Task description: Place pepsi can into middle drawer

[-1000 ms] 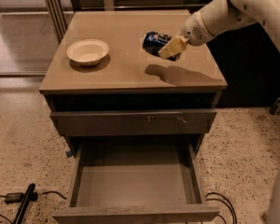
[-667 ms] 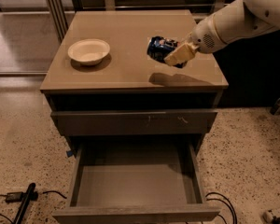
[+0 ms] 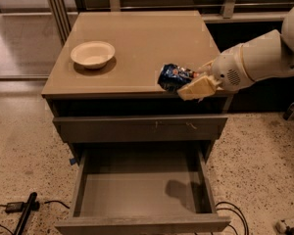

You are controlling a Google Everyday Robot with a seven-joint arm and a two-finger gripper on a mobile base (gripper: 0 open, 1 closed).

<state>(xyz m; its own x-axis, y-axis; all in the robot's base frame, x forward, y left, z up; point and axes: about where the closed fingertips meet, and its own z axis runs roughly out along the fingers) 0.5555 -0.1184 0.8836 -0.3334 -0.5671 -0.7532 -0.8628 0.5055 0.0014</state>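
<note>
The pepsi can, dark blue with white and red markings, lies sideways in my gripper, in the air over the front right edge of the cabinet top. The gripper's pale fingers are shut on the can, and my white arm reaches in from the right. The middle drawer is pulled open below, grey-brown with a bare flat floor. The can's shadow falls on the drawer floor at the right.
A white bowl sits on the tan cabinet top at the left. A shut grey drawer front lies above the open drawer. Black cables and a black rod lie on the speckled floor at the lower left.
My gripper has carried the can forward from over the right of the cabinet top to its front edge, above the open drawer.
</note>
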